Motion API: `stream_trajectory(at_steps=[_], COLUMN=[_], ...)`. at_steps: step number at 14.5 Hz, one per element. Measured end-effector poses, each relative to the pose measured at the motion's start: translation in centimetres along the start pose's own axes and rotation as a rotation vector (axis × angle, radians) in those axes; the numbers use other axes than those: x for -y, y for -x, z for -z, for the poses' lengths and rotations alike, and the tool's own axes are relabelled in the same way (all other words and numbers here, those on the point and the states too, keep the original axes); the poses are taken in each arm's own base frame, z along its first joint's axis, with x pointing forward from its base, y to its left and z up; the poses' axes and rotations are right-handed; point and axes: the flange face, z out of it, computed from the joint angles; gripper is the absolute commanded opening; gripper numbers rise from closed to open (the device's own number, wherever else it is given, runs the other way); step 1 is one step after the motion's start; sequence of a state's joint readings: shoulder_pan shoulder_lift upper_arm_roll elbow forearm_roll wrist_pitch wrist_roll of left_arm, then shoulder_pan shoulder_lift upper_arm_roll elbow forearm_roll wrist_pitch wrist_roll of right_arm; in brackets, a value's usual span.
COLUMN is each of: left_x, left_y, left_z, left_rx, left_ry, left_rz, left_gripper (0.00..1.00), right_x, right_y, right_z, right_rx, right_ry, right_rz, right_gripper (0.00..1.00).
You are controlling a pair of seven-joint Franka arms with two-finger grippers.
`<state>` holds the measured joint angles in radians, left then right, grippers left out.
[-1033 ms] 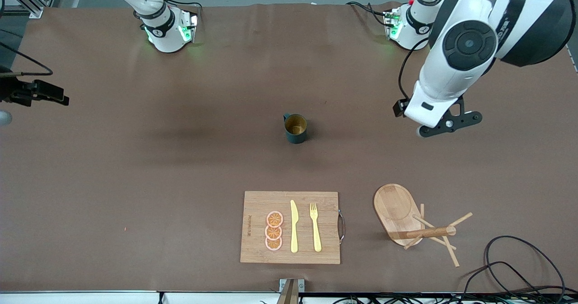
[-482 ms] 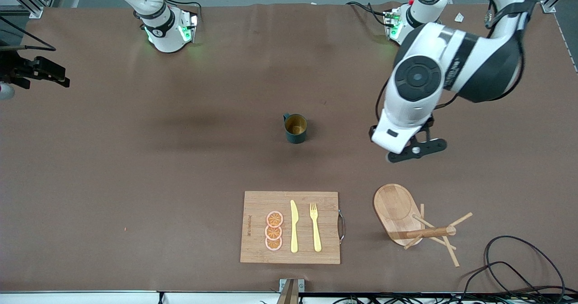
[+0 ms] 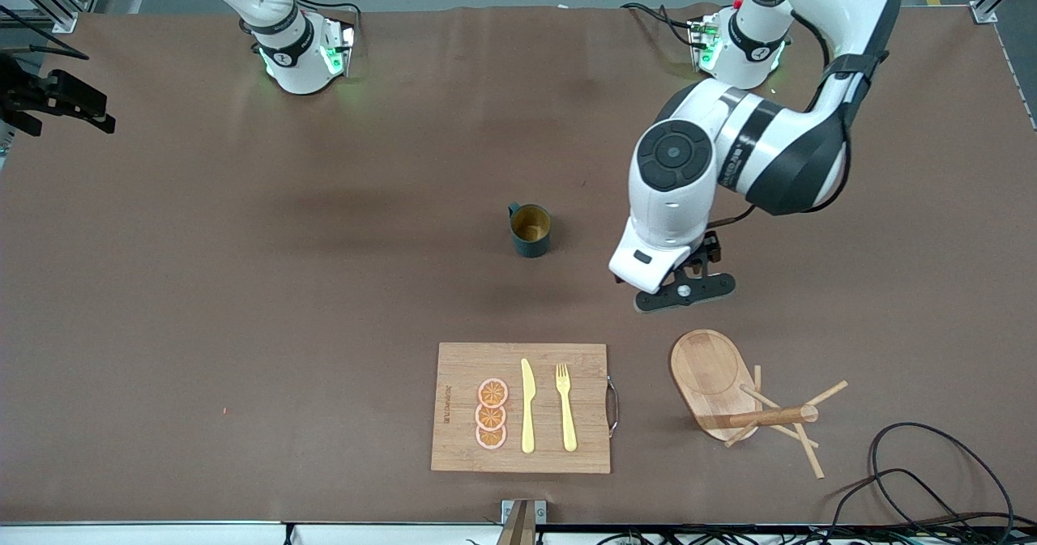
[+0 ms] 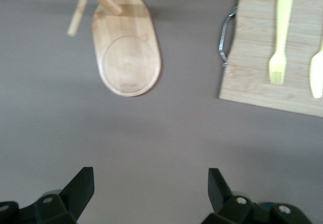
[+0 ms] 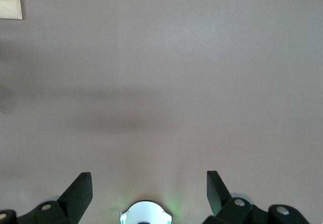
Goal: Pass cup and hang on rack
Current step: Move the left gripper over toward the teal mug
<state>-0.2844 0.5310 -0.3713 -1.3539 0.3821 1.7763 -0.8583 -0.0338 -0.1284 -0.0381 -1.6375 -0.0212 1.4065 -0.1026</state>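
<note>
The left gripper (image 4: 151, 191) hangs over bare table, jaws spread wide and holding nothing. The cup (image 3: 531, 230) stands upright, beside it toward the right arm's end. The rack (image 3: 733, 391) stands upright, near it and closer to the front camera. The right gripper (image 5: 149, 191), wide open and empty, waits over bare table.

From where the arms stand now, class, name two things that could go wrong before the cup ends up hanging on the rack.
1. The cup has only a small side handle, so threading it onto a thin peg could miss.
2. The rack stands close beside the cutting board; the open left gripper, over bare table near the rack's base, could knock either. The open right gripper waits at the right arm's end.
</note>
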Motion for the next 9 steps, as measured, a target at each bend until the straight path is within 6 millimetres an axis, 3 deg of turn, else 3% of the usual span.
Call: stream_trajectory(at_steps=[3,9], left_x=[-4.2,-13.7], left_y=[2.4,10.1], left_z=[-0.8,-3.0], left_rx=[-0.013,-0.094], left_ry=[0.020,0.017], left_rz=[0.080,0.202], left_gripper=[0.99,0.98], right_x=[-0.4,-0.2], right_y=[0.1,0.0], right_z=[0.1,1.5], right_rx=[-0.005,-0.053], right_ry=[-0.002,-0.033], right_rz=[-0.008,-0.005], right_gripper=[1.00,1.00])
